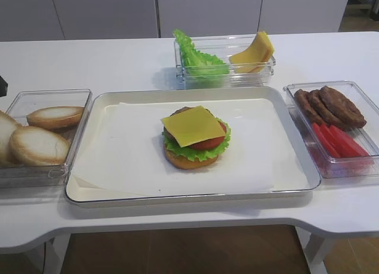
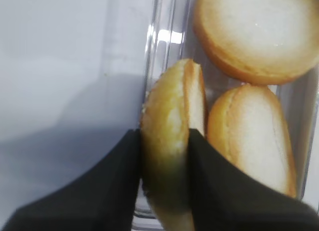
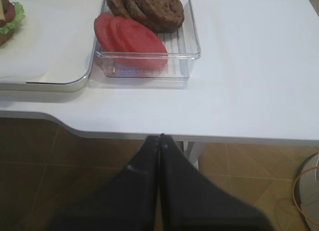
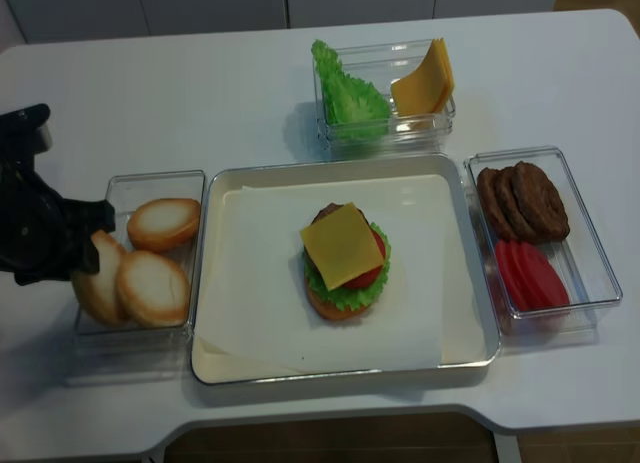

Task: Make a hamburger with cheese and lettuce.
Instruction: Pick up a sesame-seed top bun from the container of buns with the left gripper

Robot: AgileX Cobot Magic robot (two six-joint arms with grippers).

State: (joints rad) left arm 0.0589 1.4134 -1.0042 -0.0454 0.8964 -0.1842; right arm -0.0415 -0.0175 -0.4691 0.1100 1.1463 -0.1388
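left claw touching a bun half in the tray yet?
Touching. The left wrist view shows the left claw shut on an upright bun half, both fingers pressed against its faces, at the clear bun tray's wall.

So the tray [image 4: 215, 283] sits in the middle of the table [image 4: 200, 93], and the hamburger [image 4: 345, 263] is on the paper [image 4: 250, 313] inside it, with the cheese [image 4: 342, 245] lying on top and the lettuce [image 4: 345, 293] poking out underneath. Left of the tray is a bin [image 4: 125, 188] with the loose bun halves [image 4: 163, 223] in it. Right of the tray, another bin [image 4: 590, 253] has the patties [image 4: 525, 201] at the back and tomato slices [image 4: 530, 278] in front. Behind the tray, a third bin [image 4: 385, 133] holds a lettuce bunch [image 4: 345, 98] on the left and cheese slices [image 4: 425, 83] on the right.
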